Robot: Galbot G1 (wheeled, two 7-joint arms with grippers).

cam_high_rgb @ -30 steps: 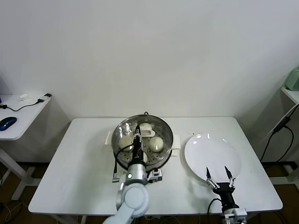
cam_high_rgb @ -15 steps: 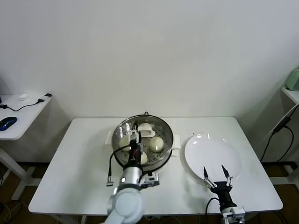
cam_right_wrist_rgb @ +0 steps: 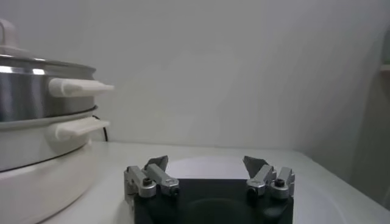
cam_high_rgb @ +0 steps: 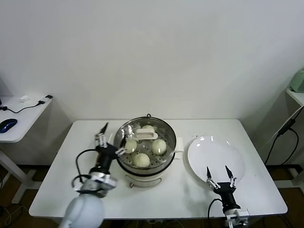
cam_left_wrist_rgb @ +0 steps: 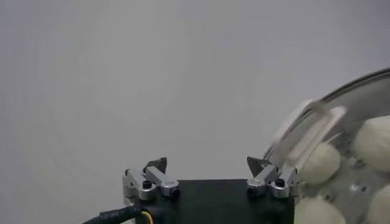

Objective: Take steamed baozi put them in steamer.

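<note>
The steamer (cam_high_rgb: pixel 167 159) is a shiny steel pot on a white base at the table's middle. Several pale round baozi lie on its perforated tray: one at the left (cam_high_rgb: pixel 130 144), one at the right (cam_high_rgb: pixel 159 146), one at the front (cam_high_rgb: pixel 141 160) and one at the back (cam_high_rgb: pixel 148 129). My left gripper (cam_high_rgb: pixel 113 136) hangs open and empty at the pot's left rim, apart from the buns. In the left wrist view its gripper (cam_left_wrist_rgb: pixel 207 164) holds nothing, with a baozi (cam_left_wrist_rgb: pixel 320 163) off to one side. My right gripper (cam_high_rgb: pixel 219 173) is open and empty at the near edge of the white plate.
A bare white plate (cam_high_rgb: pixel 216 154) lies right of the steamer. A white handle (cam_high_rgb: pixel 146 136) sits on the clear lid above the buns. The steamer's side handles (cam_right_wrist_rgb: pixel 79 87) stick out towards the right gripper (cam_right_wrist_rgb: pixel 207 163). A side table with a mouse (cam_high_rgb: pixel 7 125) stands at far left.
My left gripper has opened, letting go of the steamer lid's handle, and has drawn back from above the lid to the pot's left rim. The right arm has barely moved.
</note>
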